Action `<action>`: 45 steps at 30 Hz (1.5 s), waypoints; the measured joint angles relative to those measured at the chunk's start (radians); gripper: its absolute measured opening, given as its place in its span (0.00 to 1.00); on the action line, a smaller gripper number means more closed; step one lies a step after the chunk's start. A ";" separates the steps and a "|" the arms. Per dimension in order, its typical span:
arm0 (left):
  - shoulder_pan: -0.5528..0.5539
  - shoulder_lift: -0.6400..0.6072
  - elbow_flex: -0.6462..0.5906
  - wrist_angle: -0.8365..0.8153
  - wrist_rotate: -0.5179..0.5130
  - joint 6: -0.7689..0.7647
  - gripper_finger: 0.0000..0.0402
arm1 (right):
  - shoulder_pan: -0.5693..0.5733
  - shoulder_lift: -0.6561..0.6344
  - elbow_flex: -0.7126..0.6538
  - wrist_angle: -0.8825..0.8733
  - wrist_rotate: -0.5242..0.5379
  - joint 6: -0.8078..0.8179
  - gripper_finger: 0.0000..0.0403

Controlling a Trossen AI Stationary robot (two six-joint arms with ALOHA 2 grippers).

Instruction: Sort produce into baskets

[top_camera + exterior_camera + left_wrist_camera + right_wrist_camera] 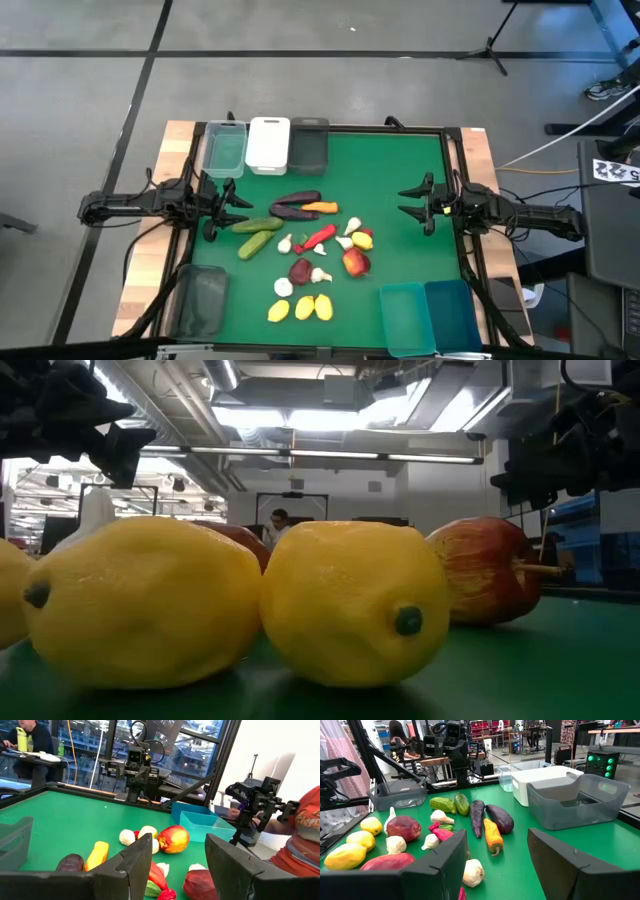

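The produce lies in a heap mid-table: two green cucumbers (256, 236), two purple eggplants (295, 206), an orange pepper (321, 208), a red chili (318, 237), white garlic bulbs (284, 288), yellow lemons (303, 308) and red round fruits (355, 262). My left gripper (236, 208) is open above the table's left side, just left of the cucumbers. My right gripper (408, 203) is open above the right side, right of the heap. Both hold nothing. The clear (225, 148), white (268, 144) and dark grey (308, 143) bins stand at the far edge.
A dark translucent bin (203, 298) stands at the near left and two teal-blue bins (430, 316) at the near right. Bare green mat lies between the heap and the far bins. A person in an orange shirt (300, 840) shows beyond the table.
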 joint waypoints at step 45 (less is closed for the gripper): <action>0.000 0.000 -0.001 0.028 -0.076 -0.012 0.44 | 0.000 0.000 0.000 0.155 0.108 0.001 0.52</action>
